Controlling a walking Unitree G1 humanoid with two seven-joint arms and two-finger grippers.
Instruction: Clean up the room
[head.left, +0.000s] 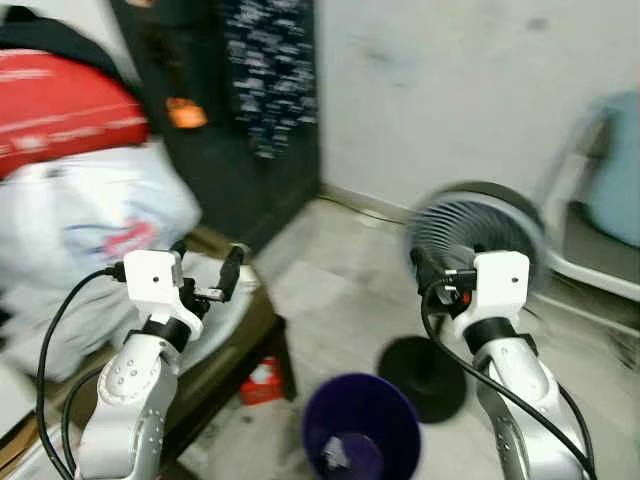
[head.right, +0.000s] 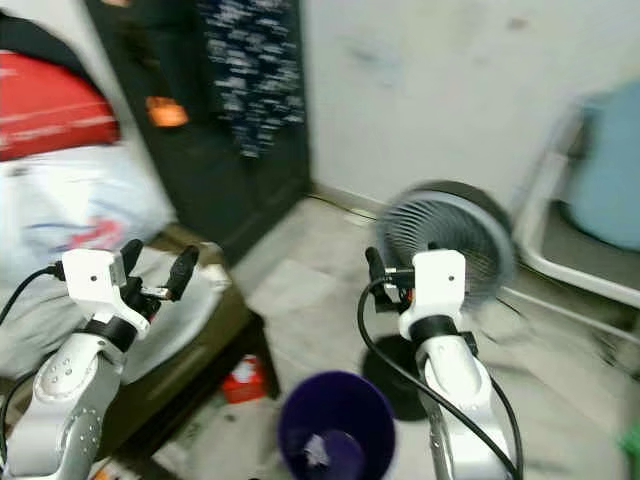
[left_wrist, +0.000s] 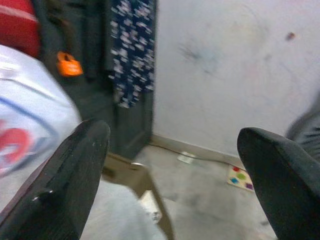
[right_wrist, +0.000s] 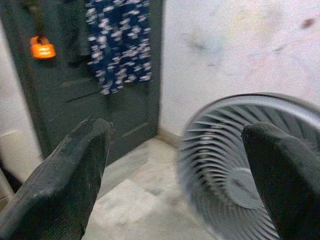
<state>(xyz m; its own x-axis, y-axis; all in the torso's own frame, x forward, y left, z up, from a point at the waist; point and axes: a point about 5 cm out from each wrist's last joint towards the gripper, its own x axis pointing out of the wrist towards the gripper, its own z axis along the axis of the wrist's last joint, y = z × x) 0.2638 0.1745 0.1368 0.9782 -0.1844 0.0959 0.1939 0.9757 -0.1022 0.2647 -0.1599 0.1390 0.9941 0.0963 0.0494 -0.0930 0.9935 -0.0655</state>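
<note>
The picture is blurred by motion. A purple bin (head.left: 362, 425) stands on the floor between my two arms, with something pale inside it. My left gripper (head.left: 207, 265) is raised over a low wooden table (head.left: 240, 340), open and holding nothing; its fingers (left_wrist: 65, 185) stand wide apart. My right gripper (head.left: 440, 275) is held up in front of a grey floor fan (head.left: 475, 225), also open and holding nothing, with the fan's grille (right_wrist: 235, 165) seen between its fingers (right_wrist: 70, 185).
A white plastic bag (head.left: 90, 230) and a red bag (head.left: 60, 110) lie on the table at left. A small red box (head.left: 262, 382) sits under it. A dark door (head.left: 230, 150) with a blue patterned cloth (head.left: 270, 70) is ahead. A white frame (head.left: 590, 250) stands at right.
</note>
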